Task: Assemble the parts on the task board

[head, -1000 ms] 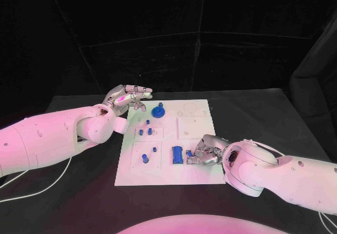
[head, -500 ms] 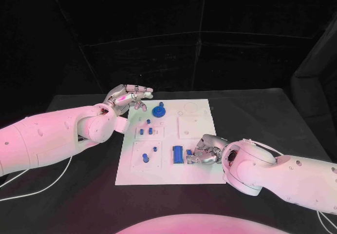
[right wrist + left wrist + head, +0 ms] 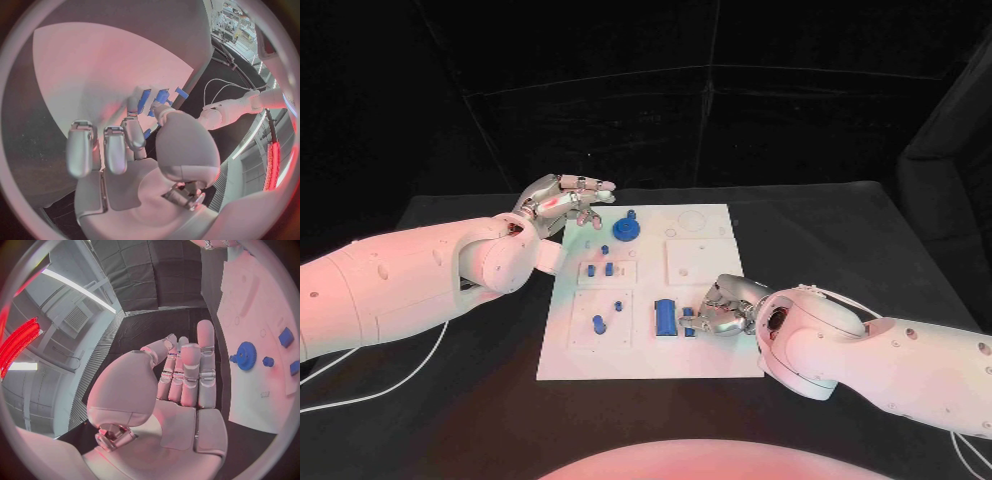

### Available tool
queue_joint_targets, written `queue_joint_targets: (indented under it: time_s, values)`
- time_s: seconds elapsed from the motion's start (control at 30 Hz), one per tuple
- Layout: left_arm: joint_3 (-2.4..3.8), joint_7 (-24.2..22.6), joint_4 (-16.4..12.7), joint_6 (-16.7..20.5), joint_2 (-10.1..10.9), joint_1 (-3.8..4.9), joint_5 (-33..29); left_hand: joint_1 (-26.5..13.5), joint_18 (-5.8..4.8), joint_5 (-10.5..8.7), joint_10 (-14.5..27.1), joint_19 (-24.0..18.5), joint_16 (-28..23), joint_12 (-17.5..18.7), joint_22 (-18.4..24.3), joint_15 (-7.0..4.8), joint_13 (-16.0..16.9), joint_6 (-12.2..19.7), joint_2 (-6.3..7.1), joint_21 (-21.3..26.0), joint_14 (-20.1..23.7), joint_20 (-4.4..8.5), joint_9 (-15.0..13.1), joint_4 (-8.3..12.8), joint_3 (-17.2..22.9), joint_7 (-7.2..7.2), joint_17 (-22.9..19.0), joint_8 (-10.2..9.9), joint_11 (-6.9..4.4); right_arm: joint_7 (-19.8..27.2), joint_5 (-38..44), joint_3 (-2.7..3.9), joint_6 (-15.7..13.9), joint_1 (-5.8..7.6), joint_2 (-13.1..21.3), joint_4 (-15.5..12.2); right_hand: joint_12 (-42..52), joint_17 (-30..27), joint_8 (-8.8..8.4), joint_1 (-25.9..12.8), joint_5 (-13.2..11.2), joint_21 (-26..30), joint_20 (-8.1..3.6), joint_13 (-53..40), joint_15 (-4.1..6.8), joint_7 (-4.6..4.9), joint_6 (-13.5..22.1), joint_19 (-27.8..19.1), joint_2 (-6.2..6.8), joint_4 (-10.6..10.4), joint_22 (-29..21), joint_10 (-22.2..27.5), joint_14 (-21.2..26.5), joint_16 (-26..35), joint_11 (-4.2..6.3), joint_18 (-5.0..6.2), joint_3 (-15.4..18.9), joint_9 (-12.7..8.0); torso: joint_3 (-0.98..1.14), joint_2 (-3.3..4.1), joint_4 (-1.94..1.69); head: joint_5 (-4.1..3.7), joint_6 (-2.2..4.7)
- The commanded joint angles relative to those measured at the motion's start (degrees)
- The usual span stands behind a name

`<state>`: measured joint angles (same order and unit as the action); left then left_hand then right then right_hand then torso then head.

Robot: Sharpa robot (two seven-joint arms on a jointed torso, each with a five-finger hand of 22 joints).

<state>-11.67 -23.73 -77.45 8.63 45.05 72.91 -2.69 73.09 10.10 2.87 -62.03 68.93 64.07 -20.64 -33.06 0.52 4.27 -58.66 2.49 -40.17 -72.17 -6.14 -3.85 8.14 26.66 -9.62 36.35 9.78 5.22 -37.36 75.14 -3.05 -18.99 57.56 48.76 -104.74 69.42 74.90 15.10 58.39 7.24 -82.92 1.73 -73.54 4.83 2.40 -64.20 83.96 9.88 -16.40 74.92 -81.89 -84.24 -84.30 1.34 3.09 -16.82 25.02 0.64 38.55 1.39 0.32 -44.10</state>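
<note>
Head view puts the right hand [image 3: 720, 312] well above the near right part of the task board [image 3: 711, 350], fingers curled over a small blue part [image 3: 688, 320] just beside a taller blue block [image 3: 665, 318] standing on the board. The left hand [image 3: 564, 201] hovers off the board's far left corner, fingers apart and grasping nothing. Near it a blue gear [image 3: 626, 229] sits on the board, with small blue pegs [image 3: 599, 269] in a row between gear and block. Everything rests on the black table [image 3: 459, 380].
</note>
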Motion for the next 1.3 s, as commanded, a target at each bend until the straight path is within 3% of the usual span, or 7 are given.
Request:
queue_joint_targets:
  time_s: [0.03,0.63,0.8,0.97,1.03,1.13,1.3]
  values:
    - [0.04,0.1,-0.1,-1.0,0.0,0.09,0.1,0.0,0.41,0.31,0.4,-0.1,0.4,-0.4,0.1,-0.12,-0.1,0.0,-0.38,0.2,0.3,0.00,0.0,0.2,0.1,0.06,-0.1,0.4,-0.04,0.0,0.3,0.01,-0.7,0.05,-0.2,0.0,-0.4,5.7,-0.05,-1.4,4.6,0.3,-0.45,0.2,0.21,0.41,0.2,0.4,0.43,-0.1,1.6,0.2,-3.8,0.4,0.03,-0.21,3.6,0.1,0.02,0.04,0.07,0.03,-0.06]
    - [0.04,0.1,0.0,-1.0,0.0,0.09,0.1,0.0,0.41,0.30,0.5,-0.1,0.4,-0.4,0.1,-0.12,-0.1,0.0,-0.37,0.2,0.3,0.00,0.0,0.2,0.2,0.04,-0.1,0.4,-0.02,5.4,-1.7,0.01,-5.0,0.06,2.4,-1.6,-1.2,5.1,-1.14,5.2,8.3,0.7,-0.25,0.5,-0.07,0.96,1.6,0.2,-4.13,0.7,1.3,0.7,-3.7,1.0,-0.35,-0.12,12.7,0.1,0.03,-0.11,0.05,-0.05,-0.05]
    - [0.03,-0.4,0.8,-0.6,-0.3,0.07,0.1,-0.1,0.39,0.27,0.5,-0.1,0.4,-0.4,0.1,-0.10,-0.1,0.0,-0.25,0.2,0.4,-0.01,0.0,0.2,0.1,0.01,-0.2,0.4,0.01,14.3,-12.5,0.04,-8.0,0.65,5.0,-2.3,-16.0,-3.7,-4.03,8.4,9.4,7.4,0.76,11.6,-1.38,2.95,6.7,-4.6,-5.05,0.6,-8.9,8.1,-1.2,7.8,-2.07,1.90,14.6,-1.2,0.05,-0.35,-0.01,-0.10,0.46]
    - [0.02,-2.0,2.0,1.0,-0.8,0.02,-0.8,-3.3,0.25,0.12,0.3,-0.3,0.1,-0.7,0.2,0.29,0.0,0.1,1.11,0.5,0.8,-0.30,0.0,-1.5,-2.2,0.01,-1.0,0.4,0.16,29.2,-28.8,0.06,-7.6,3.47,5.8,1.1,-35.1,-29.8,-5.36,15.1,8.9,31.5,2.37,26.8,-2.89,4.66,9.4,-18.2,-6.84,1.9,-39.3,17.8,7.1,33.6,-3.83,7.06,16.2,-2.9,-0.04,-1.24,0.06,-0.21,0.84]
    - [0.02,-2.8,2.3,2.4,-1.0,-0.02,-2.1,-6.2,0.13,0.10,0.4,-0.8,-1.8,-0.8,0.4,0.58,0.0,0.2,2.89,1.0,2.7,-0.53,0.0,-3.0,-4.8,-0.09,-4.6,0.4,0.43,33.3,-34.6,0.06,-6.4,4.24,5.6,3.0,-39.4,-36.6,-6.42,16.9,7.6,37.2,3.44,29.9,-4.40,5.96,11.1,-21.8,-7.19,2.5,-43.5,22.0,12.3,42.6,-5.21,7.00,16.4,-3.8,-0.18,-1.56,0.08,-0.34,1.38]
    - [0.01,-4.3,3.4,4.2,-1.5,-0.11,-5.3,-6.6,0.05,-0.01,0.5,-3.8,-5.6,-1.1,1.6,0.87,0.1,0.1,3.10,3.3,7.8,-0.90,-0.1,-3.7,-6.7,0.22,-8.1,0.5,0.32,41.7,-47.1,0.07,-3.3,5.57,4.8,8.1,-44.7,-39.4,-7.22,20.5,6.4,44.2,5.32,34.8,-6.78,7.54,12.2,-26.4,-8.04,4.2,-47.6,27.3,18.3,49.4,-7.22,6.65,16.0,-5.1,-0.40,-2.19,0.14,-0.39,2.11]
    - [0.02,-5.2,6.2,3.3,-2.7,-0.27,-7.5,-5.2,-0.56,0.05,2.3,-13.4,-20.1,0.2,7.2,3.13,-0.4,0.3,2.18,13.1,18.0,-2.92,0.0,-4.7,-10.4,-0.49,-15.0,0.3,1.55,49.5,-59.2,0.08,0.7,6.61,1.7,17.1,-49.7,-46.0,-7.78,24.1,5.1,52.9,6.72,45.8,-7.25,6.60,8.5,-26.2,-9.64,5.6,-53.7,22.4,19.8,58.4,-7.66,7.60,14.7,-8.1,-0.83,-3.48,0.24,-0.51,3.76]
